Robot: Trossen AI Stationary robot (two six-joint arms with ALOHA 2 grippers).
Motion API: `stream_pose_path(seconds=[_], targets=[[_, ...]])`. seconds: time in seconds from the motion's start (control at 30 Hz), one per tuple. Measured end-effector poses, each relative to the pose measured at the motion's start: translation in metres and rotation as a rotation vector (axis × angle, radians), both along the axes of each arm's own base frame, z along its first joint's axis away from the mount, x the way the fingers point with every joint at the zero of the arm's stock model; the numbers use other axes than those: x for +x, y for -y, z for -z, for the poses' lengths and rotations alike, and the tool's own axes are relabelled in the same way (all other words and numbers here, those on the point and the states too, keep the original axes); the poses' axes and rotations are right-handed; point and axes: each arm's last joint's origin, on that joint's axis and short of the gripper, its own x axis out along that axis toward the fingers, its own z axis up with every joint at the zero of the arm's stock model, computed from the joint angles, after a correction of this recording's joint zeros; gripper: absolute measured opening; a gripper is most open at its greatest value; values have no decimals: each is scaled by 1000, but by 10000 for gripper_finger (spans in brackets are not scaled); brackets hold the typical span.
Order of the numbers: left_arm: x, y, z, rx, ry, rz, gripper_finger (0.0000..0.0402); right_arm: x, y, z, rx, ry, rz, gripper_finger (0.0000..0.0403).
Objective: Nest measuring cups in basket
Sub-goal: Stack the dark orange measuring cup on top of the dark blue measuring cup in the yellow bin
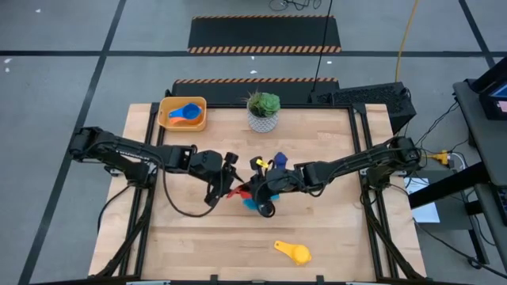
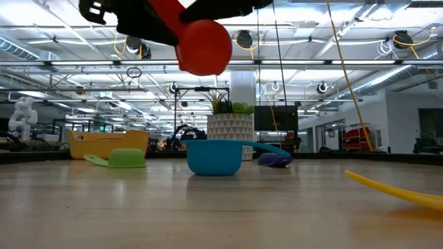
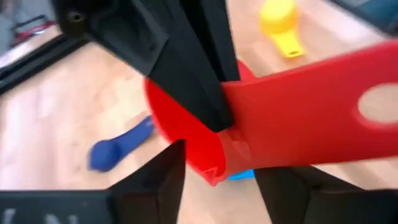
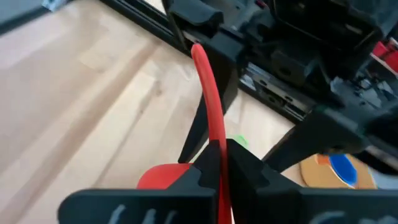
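1. Both arms meet over the middle of the bench (image 1: 190,237), with the red measuring cup (image 2: 203,45) held in the air between them, well above the wood.
2. The right end effector (image 4: 217,163) is closed tight on the thin edge of the red cup's handle. The left end effector (image 3: 214,180) has one finger against the cup's bowl and handle root, but I cannot tell whether it is truly clamped or only alongside.
3. Risk — a handover with both end effectors on one small cup: if one lets go before the other has a firm hold, the cup would likely drop onto the light blue cup (image 2: 214,156) standing directly beneath and knock it away.
4. Risk — the handle is flat and slim, so a pull from the other arm could twist it out of the pinch.
5. The basket (image 1: 183,113) sits at the far left corner of the bench, well apart from the arms. It already holds a blue cup and what looks like an orange one.
6. Other cups lie loose on the bench: green (image 2: 122,158), dark blue (image 2: 275,160) near the white plant pot (image 1: 263,112), and yellow (image 1: 295,252) near the front edge.
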Motion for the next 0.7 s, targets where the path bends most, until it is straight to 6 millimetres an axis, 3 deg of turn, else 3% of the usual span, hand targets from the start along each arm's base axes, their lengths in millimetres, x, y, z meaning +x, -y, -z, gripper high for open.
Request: stream_pose_path(seconds=[0.37, 0.7], targets=[[-15, 2, -21, 41, 82, -251, 254, -11, 9, -6, -62, -36, 214, 1], [-37, 10, -39, 71, 142, -408, 254, -17, 29, -8, -177, -20, 543, 0]])
